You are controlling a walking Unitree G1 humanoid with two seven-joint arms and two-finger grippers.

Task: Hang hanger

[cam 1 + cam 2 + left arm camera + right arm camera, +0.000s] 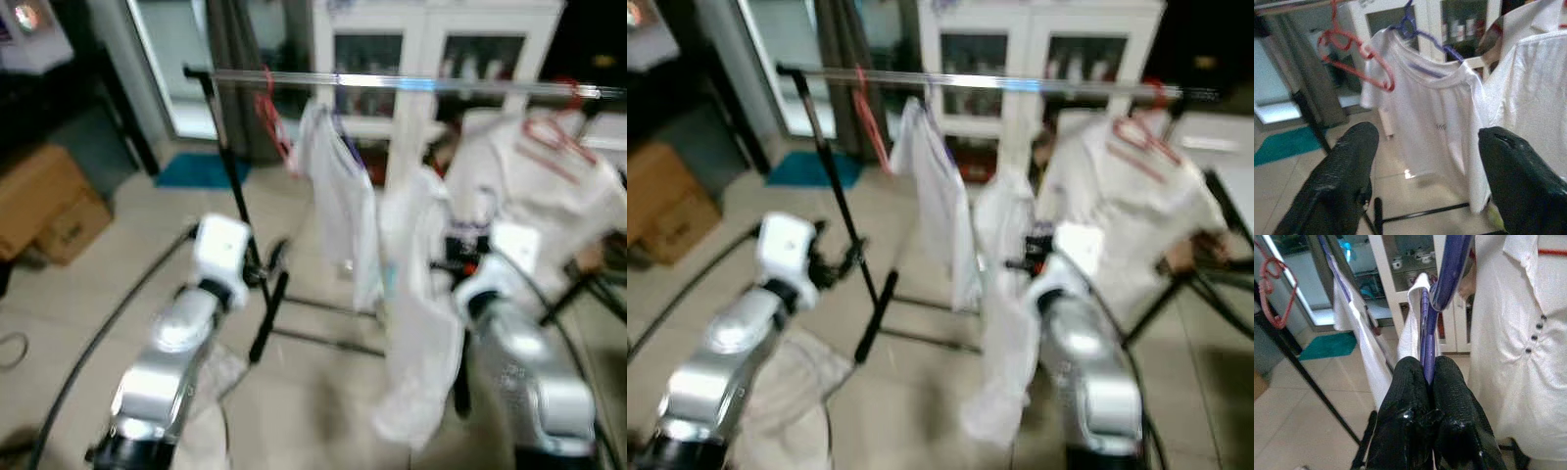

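A silver clothes rail (392, 83) runs across in front of me. On it hang an empty red hanger (272, 122), a white T-shirt (338, 196) on a purple hanger, and a white shirt (549, 186) on a red hanger. My right gripper (1427, 367) is shut on the bar of another purple hanger (1447, 269), which carries a white garment (421, 313) drooping below the rail, between the two hung shirts. My left gripper (1425, 161) is open with nothing between its fingers (1347, 171). It is held low beside the rack's black post (235, 196), facing the T-shirt (1435, 117).
A white glass-door cabinet (431, 49) stands behind the rail. Cardboard boxes (44, 201) sit at the left and a teal mat (201, 168) lies by the door. The rack's black foot (269, 313) crosses the tiles. A pale cloth (789, 392) lies under my left arm. Black stand legs (588, 284) are at right.
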